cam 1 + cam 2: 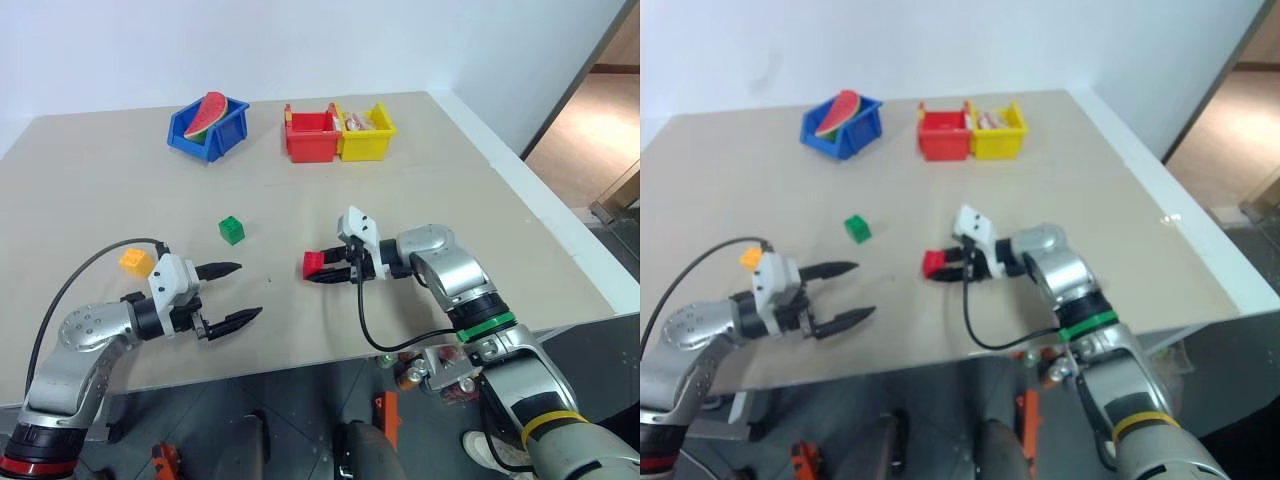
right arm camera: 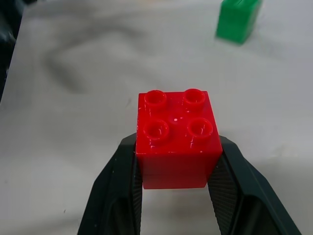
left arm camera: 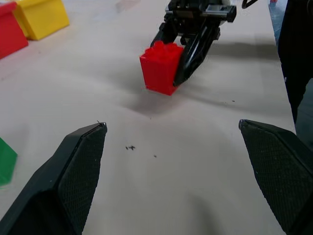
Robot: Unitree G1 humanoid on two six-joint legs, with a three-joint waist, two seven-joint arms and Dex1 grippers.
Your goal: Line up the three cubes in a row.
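On the big tan desk (image 1: 420, 190), 3 bins sit at the far side. A blue bin (image 1: 212, 130) has a toy watermelon slice (image 1: 205, 114) in it. A red bin (image 1: 310, 135) and a yellow bin (image 1: 366, 133) touch each other, just to the right of the blue one.

Nearer to the robot are its 2 arms. The right pincer (image 1: 322, 270) is pinching the red cube (image 1: 314, 264), 1 finger on each side, with the studs facing up. The cube is near the middle of the desk, and looks to be just off it. The left pincer (image 1: 235, 293) is spread wide with nothing in it, low over the near left part of the desk.

The green cube (image 1: 231, 229) sits on the desk, to the left of the red cube and a bit farther back. The yellow cube (image 1: 136, 262) sits on the desk at the left, just behind the left arm. The 3 cubes are not in a row yet.

I think the step now is to set the red cube down near the front middle of the desk. To do it well, hold it flat and snug, go slow, and set it down gently on the open desk, well away from the green cube. Then let go. The 3 cubes still need to be lined up.
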